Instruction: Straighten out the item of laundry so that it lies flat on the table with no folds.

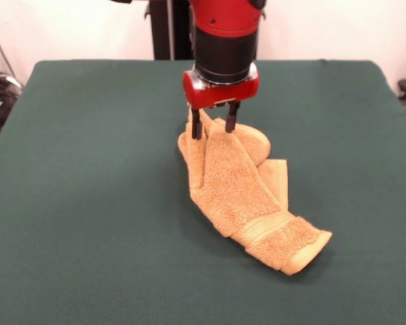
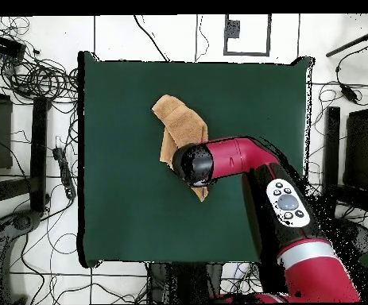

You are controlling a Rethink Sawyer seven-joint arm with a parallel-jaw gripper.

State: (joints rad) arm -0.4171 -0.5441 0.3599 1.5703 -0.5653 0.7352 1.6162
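From the front, the left half of the green table [image 1: 88,203] lies bare, wide room out to its edge. Near the middle the gripper [image 1: 213,125] straddles a raised ridge of the orange towel [image 1: 233,189], its two fingers open. The towel trails rightward, bunched and folded, its banded end resting flat, with open felt beyond.

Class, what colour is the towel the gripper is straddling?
Golden-orange; the towel, straddled by the gripper, shows best in the front view.
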